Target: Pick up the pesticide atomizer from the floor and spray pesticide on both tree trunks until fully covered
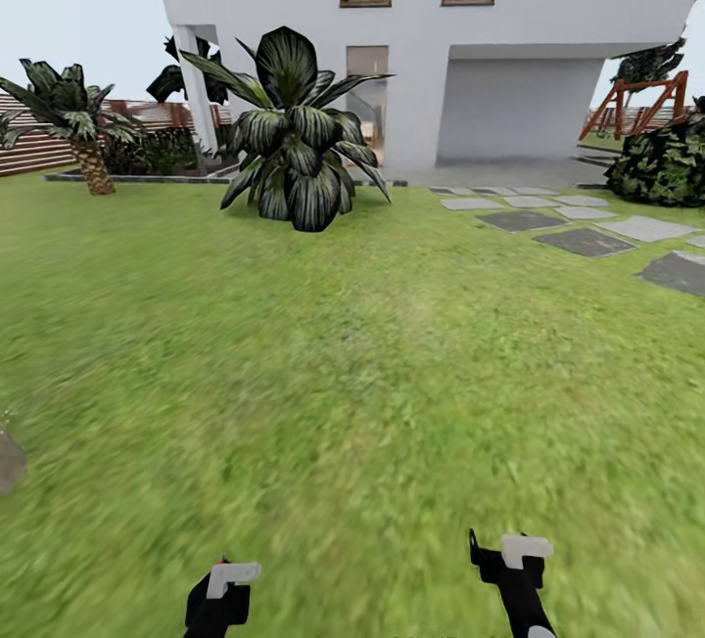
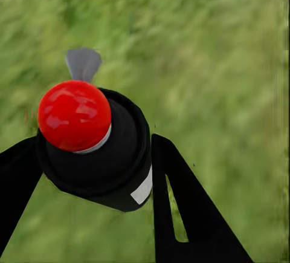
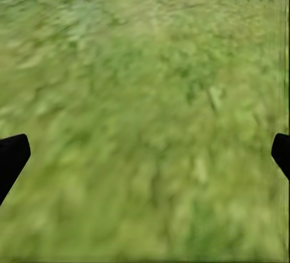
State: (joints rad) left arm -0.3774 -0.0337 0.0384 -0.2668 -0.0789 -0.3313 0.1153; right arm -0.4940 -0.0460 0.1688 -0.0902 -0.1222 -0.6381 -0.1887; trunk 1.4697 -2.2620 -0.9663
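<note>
pesticide atomizer (image 2: 99,148) clamped between left gripper (image 2: 90,172) fingers, above grass (image 2: 211,63)

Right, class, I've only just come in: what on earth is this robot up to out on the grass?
It is out on the lawn facing a white house. Its left hand is shut on a black bottle with a red round top, apparently the pesticide atomizer. Its right hand is open over grass, holding nothing. A broad-leaved plant and a short palm stand ahead.
</note>
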